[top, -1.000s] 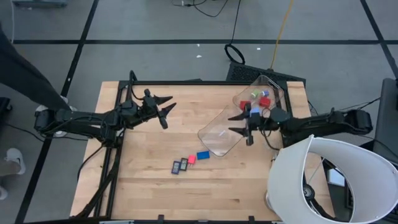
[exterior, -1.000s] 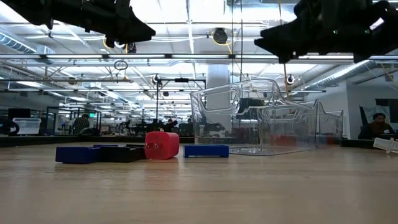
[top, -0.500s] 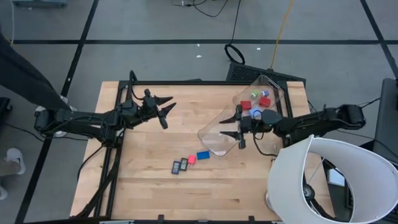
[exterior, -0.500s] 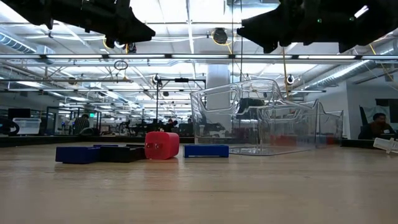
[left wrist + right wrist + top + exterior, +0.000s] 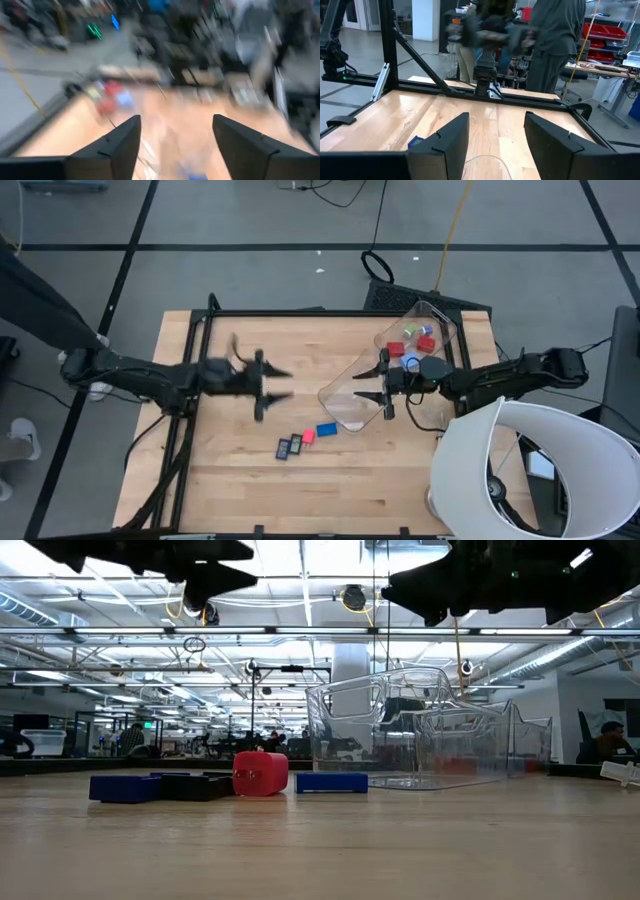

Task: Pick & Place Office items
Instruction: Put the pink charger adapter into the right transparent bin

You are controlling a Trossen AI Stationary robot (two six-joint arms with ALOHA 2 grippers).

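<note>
**Table inventory: office items, bin and two arms**

Loose items: a row is laid on the wooden table (image 5: 240,460) near its front middle, made up of two dark flat rectangles (image 5: 289,447), a red block (image 5: 308,436) and a blue block (image 5: 326,430), each just beside the next. Binned items: red, blue and green pieces (image 5: 415,340) are seen at the far end of the clear plastic bin (image 5: 350,400), which stands upright. Left gripper (image 5: 283,383): held above the table, behind the loose row, fingers spread with nothing between them. Right gripper (image 5: 368,385): held over the bin's open mouth, fingers parted and empty. A person (image 5: 555,45) is seen standing beyond the table
</note>
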